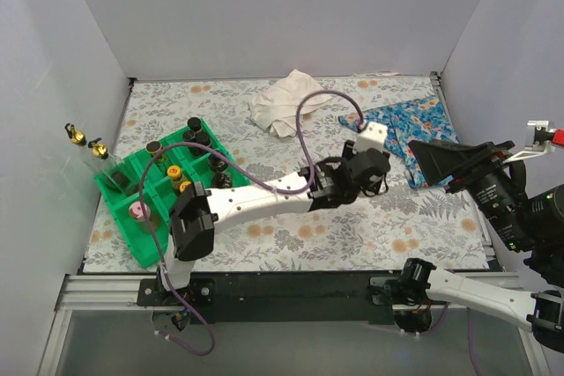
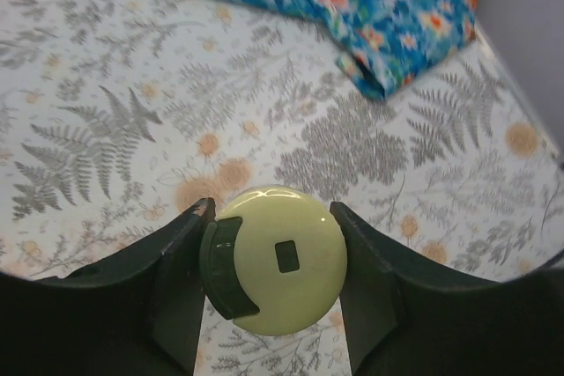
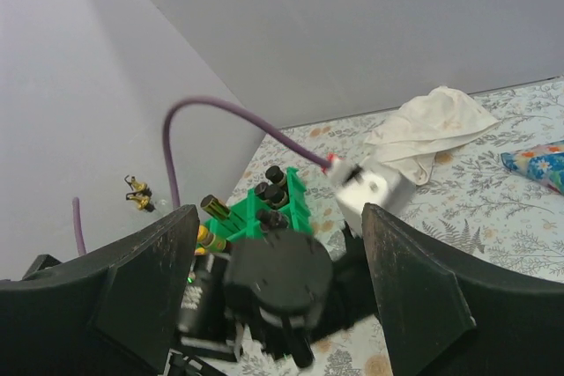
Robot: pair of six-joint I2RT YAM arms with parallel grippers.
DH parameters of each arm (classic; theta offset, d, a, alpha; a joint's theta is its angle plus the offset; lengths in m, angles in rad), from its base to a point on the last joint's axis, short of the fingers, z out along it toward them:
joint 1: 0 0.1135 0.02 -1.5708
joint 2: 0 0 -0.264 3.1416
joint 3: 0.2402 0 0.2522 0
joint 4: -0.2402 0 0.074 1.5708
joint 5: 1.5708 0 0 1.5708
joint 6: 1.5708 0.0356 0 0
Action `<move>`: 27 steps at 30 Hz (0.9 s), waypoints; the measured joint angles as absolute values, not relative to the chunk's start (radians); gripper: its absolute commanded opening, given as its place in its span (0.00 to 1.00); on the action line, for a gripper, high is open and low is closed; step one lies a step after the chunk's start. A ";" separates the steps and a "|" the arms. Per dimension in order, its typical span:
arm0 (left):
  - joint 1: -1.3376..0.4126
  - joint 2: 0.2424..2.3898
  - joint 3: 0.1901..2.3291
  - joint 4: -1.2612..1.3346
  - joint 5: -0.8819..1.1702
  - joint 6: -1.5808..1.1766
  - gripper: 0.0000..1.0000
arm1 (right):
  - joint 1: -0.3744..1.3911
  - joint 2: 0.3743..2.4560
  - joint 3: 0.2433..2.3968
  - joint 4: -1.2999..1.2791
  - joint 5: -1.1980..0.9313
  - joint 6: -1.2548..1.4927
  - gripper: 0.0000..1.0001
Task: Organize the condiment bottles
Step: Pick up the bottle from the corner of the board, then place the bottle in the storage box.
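My left gripper [image 1: 352, 180] stands over the table's middle right, shut on a cream-capped bottle [image 2: 280, 257] with a dark body; the cap sits between both fingers [image 2: 176, 288]. In the top view this bottle is hidden under the gripper. Other condiment bottles stand in the green tray [image 1: 132, 184] at the left: black caps [image 1: 194, 129], yellow caps [image 1: 174, 171] and a pink cap [image 1: 138, 211]. They also show in the right wrist view [image 3: 275, 173]. My right gripper [image 1: 434, 160] is raised at the right, open wide and empty, facing the left arm [image 3: 278, 275].
A crumpled white cloth [image 1: 282, 103] lies at the back centre. A blue floral cloth [image 1: 405, 125] lies at the back right, just beyond the left gripper [image 2: 370, 6]. Two small gold-topped glass bottles stand in the green tray's left end. Grey walls enclose the table.
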State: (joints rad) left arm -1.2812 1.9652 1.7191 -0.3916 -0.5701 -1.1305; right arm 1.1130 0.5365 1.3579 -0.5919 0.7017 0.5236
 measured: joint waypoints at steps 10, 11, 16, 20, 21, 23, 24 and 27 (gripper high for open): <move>-1.041 1.943 2.062 -0.795 -0.833 -1.310 0.00 | 1.113 0.546 1.352 -0.586 0.690 0.529 0.83; -1.023 1.941 2.093 -0.842 -0.861 -1.337 0.00 | 1.113 0.549 1.352 -0.585 0.688 0.529 0.83; -0.945 1.850 2.101 -1.013 -0.990 -1.437 0.00 | 1.113 0.559 1.352 -0.582 0.679 0.530 0.83; -0.887 1.688 2.016 -1.158 -1.018 -1.536 0.00 | 1.113 0.565 1.351 -0.579 0.671 0.542 0.83; -0.870 1.650 1.996 -1.184 -1.026 -1.549 0.00 | 1.113 0.567 1.350 -0.578 0.668 0.545 0.83; -0.824 1.541 1.921 -1.231 -1.056 -1.579 0.00 | 1.113 0.571 1.343 -0.572 0.659 0.548 0.83; -0.799 1.493 1.892 -1.259 -1.069 -1.592 0.00 | 1.113 0.574 1.339 -0.572 0.654 0.549 0.83; -0.748 1.374 1.830 -1.303 -1.100 -1.613 0.00 | 1.113 0.585 1.326 -0.572 0.640 0.553 0.83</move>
